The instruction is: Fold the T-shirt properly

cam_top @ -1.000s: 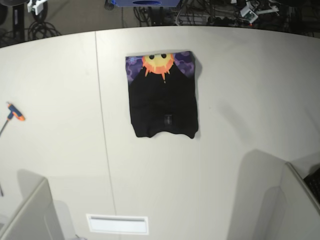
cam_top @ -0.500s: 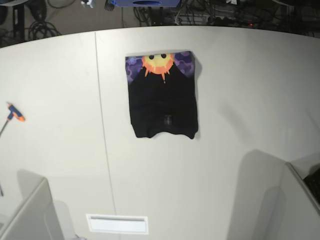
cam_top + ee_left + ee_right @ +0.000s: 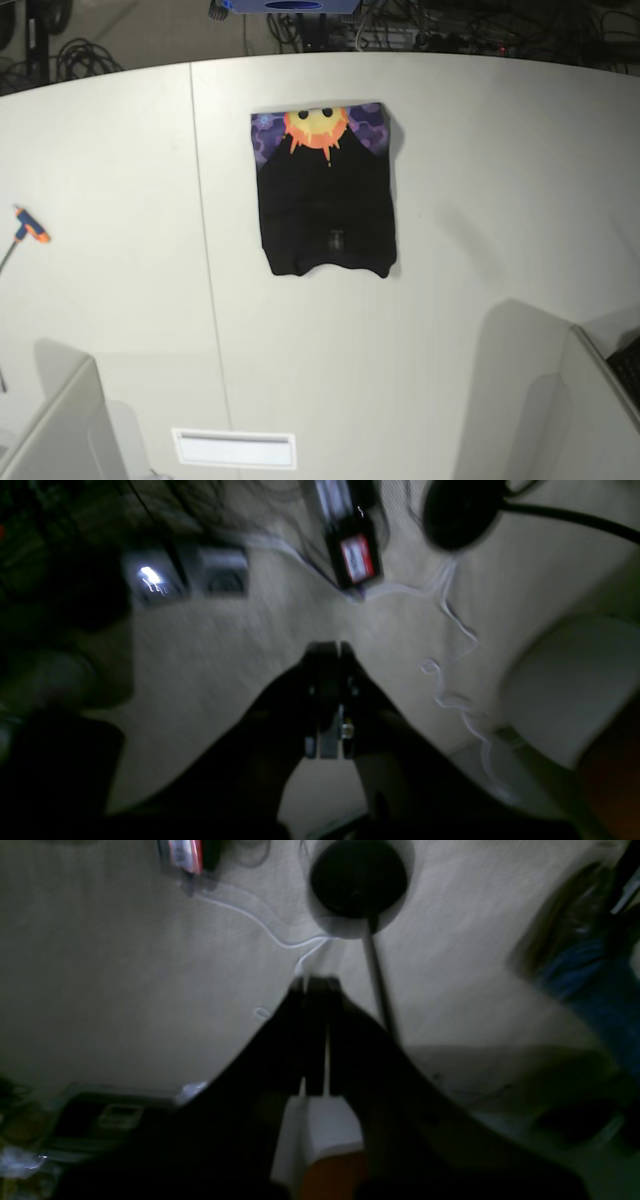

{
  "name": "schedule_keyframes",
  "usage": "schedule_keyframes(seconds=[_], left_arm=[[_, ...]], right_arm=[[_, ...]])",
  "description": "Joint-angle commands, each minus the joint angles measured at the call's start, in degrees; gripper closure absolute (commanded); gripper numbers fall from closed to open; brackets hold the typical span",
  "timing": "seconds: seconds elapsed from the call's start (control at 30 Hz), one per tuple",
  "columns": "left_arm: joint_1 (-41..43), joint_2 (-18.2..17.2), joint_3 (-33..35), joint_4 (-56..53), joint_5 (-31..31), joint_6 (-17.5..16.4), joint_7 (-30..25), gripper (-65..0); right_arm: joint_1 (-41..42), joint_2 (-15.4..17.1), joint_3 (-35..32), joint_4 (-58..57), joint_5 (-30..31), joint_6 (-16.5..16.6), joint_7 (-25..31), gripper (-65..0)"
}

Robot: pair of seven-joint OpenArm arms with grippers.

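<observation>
While the T-shirt [image 3: 325, 190] lies folded on the worktop [image 3: 480, 200], my left pincer [image 3: 327, 652] and right pincer [image 3: 315, 985] are closed, empty. Any careless sweep could rumple it.

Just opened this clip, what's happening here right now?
Nothing is being handled at this moment. The T-shirt lies folded into a compact rectangle on the white table, with the sun face print showing along its far edge. Both arms are pulled away from it: the left hand and the right hand are shut and empty, with their cameras looking at the floor. An orange-handled tool lies off to one side of the table.
</observation>
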State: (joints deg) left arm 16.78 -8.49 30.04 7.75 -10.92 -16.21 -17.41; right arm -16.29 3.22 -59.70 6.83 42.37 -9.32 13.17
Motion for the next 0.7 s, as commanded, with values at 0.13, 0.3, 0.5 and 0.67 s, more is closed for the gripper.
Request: schedule_keyframes(seconds=[0.13, 0.3, 0.5, 0.67], left_arm=[[-6.97, 2.03, 2.09, -5.51, -0.38, 0.08, -5.4, 0.0], [-9.96, 1.94, 2.62, -3.92, 0.15, 0.08, 1.37, 0.0], [-9.61, 0.62, -0.2, -0.5, -0.55, 0.16, 1.19, 0.0], [-10.23, 0.62, -5.21, -0.41, 0.06, 0.16, 1.19, 0.0]], right_arm=[[1.48, -1.69, -0.83, -1.51, 0.14, -0.3, 3.49, 0.0], [2.98, -2.74, -0.83, -1.51, 0.4, -0.3, 3.49, 0.0], [4.29, -2.74, -0.83, -1.51, 0.4, -0.3, 3.49, 0.0], [5.09, -2.3, -0.83, -1.51, 0.4, -0.3, 3.49, 0.0]])
